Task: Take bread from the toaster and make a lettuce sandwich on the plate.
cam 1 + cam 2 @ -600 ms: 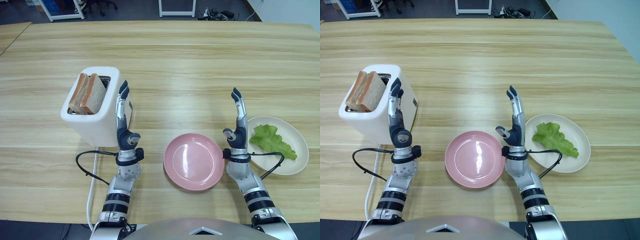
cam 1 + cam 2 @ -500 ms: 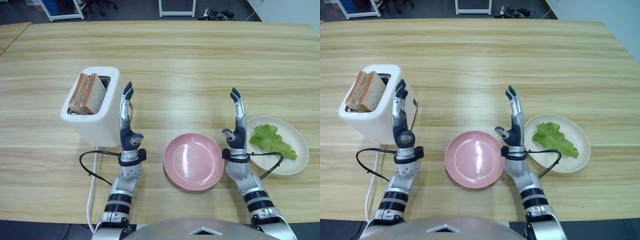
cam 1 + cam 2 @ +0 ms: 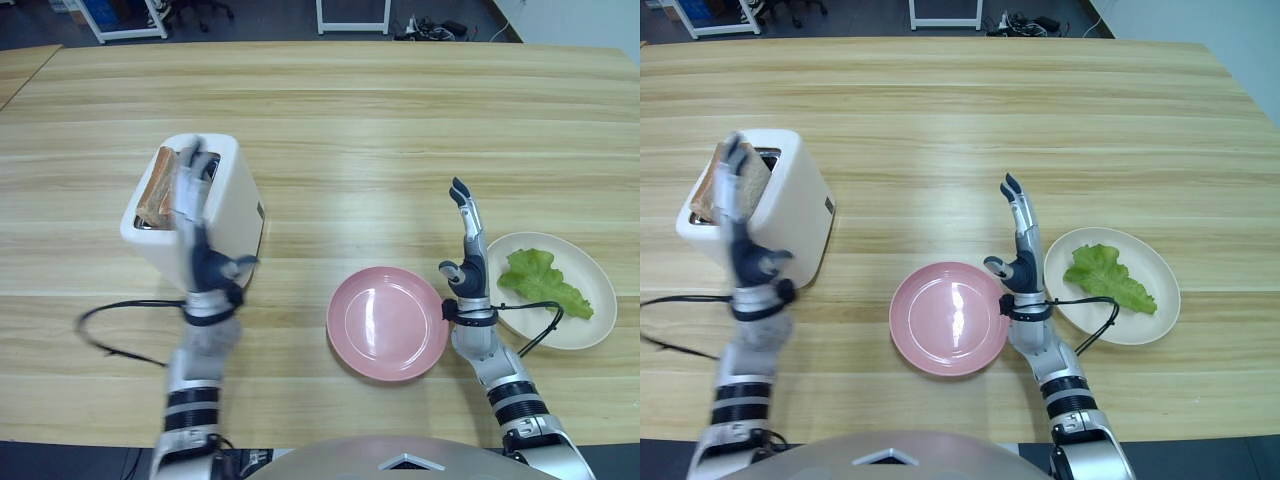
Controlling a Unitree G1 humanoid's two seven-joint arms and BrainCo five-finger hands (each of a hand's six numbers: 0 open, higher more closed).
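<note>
A white toaster [image 3: 228,195] stands at the left with two slices of bread [image 3: 160,188] sticking out of its slot. My left hand [image 3: 203,258] is raised in front of the toaster, open, its fingers stretched up across the toaster's front toward the bread. An empty pink plate [image 3: 388,323] lies at the centre front. My right hand [image 3: 466,262] stands upright and open between the pink plate and a cream plate [image 3: 578,335], holding nothing. A lettuce leaf [image 3: 543,280] lies on the cream plate.
A black cable [image 3: 108,322] from my left wrist loops over the table at the front left. Another black cable [image 3: 540,325] from my right wrist crosses the cream plate's near rim. Bare wooden tabletop [image 3: 360,130] stretches behind the toaster and plates.
My left hand has swung left, from beside the toaster's right side to in front of it, fingers now by the bread. My right hand leaned slightly left.
</note>
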